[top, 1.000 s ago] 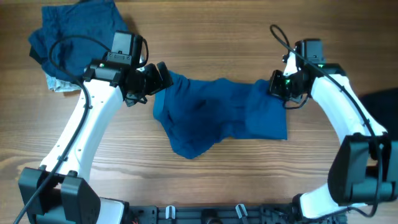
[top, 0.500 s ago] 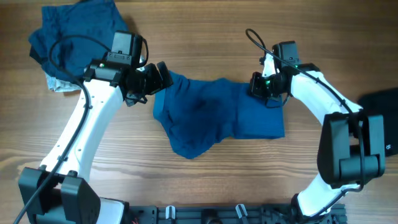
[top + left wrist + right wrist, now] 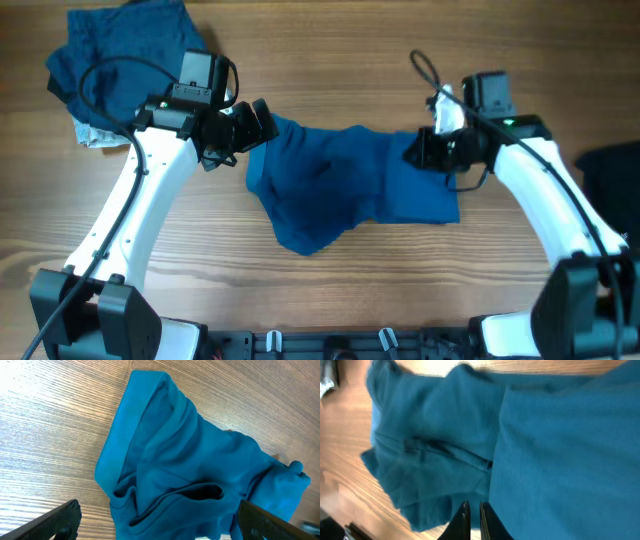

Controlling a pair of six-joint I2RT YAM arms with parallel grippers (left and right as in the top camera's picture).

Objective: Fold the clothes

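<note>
No text, label, brand or number can be read in any view, as far as the resolution allows.

- Garment (image 3: 350, 185): plain teal-blue with no print, darker in the creases and under the folds.
- Pile (image 3: 120, 55): plain navy, darker than the garment.
- Scrap (image 3: 92, 135) at the pile's lower edge: pale grey-white, with a faint pattern too small to tell.
- Table (image 3: 330, 295): light brown wood with fine streaked grain.
- Left arm (image 3: 140, 215), right arm (image 3: 560, 210): white shells, black joints, small green lights.
- Cables (image 3: 100, 72): black.
- Left gripper (image 3: 262, 122), right gripper (image 3: 474, 510): black.
- Object (image 3: 610, 165) at the right edge: black.
</note>
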